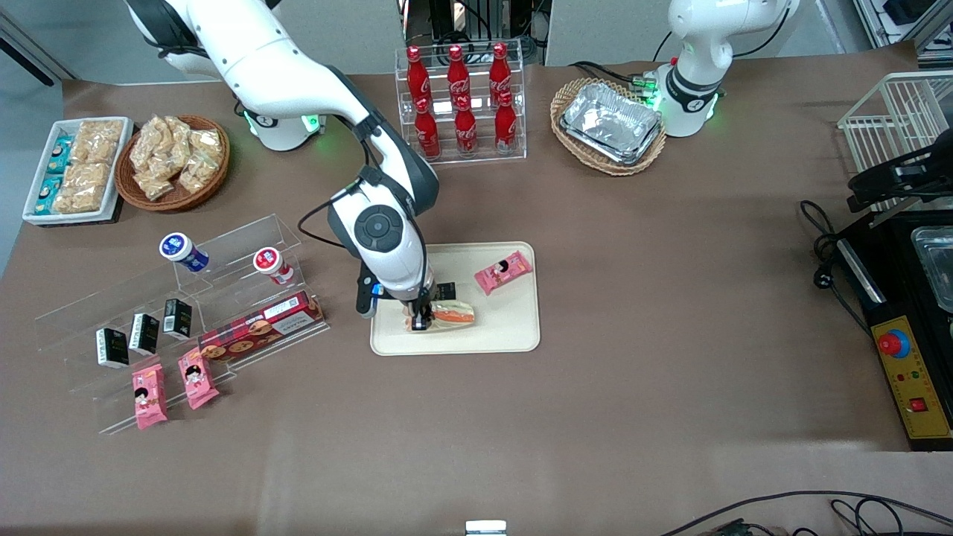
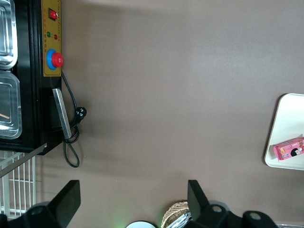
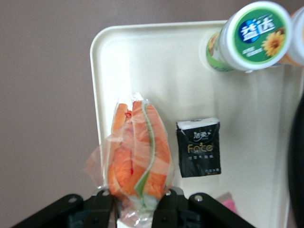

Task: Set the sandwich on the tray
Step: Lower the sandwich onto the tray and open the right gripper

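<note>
The sandwich (image 1: 454,313), a clear-wrapped wedge with orange and green layers, is over the beige tray (image 1: 506,336), near the tray's edge toward the working arm's end. My right gripper (image 1: 421,320) comes down on it from above. In the right wrist view the gripper (image 3: 135,207) is shut on the sandwich (image 3: 140,147), with one black finger against each side of the wrap. The tray (image 3: 156,61) spreads under the sandwich. Whether the sandwich touches the tray surface I cannot tell.
On the tray also lie a pink snack packet (image 1: 503,271), a small black tissue pack (image 3: 199,148) and a green-capped canister (image 3: 251,35). An acrylic rack (image 1: 223,298) of snacks stands toward the working arm's end. Cola bottles (image 1: 461,104) stand farther from the camera.
</note>
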`<action>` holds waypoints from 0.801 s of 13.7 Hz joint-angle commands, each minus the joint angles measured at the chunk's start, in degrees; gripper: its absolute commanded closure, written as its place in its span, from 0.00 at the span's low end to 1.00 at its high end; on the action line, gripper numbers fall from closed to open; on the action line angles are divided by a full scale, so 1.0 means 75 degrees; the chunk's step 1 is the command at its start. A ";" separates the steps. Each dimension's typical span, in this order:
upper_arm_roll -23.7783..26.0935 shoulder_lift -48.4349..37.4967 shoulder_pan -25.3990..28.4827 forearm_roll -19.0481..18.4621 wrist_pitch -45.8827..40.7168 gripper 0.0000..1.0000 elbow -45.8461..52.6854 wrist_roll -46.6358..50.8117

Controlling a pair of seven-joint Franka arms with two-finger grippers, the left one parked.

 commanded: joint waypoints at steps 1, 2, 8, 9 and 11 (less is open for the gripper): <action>-0.0069 0.0545 0.0080 0.0072 0.0324 0.72 0.0415 0.0147; -0.0069 0.0616 0.0080 0.0060 0.0394 0.72 0.0426 0.0147; -0.0081 0.0850 0.0080 0.0037 0.0594 0.71 0.0485 0.0135; -0.0081 0.0874 0.0080 0.0025 0.0594 0.71 0.0485 0.0135; -0.0093 0.0898 0.0080 0.0025 0.0605 0.71 0.0485 0.0135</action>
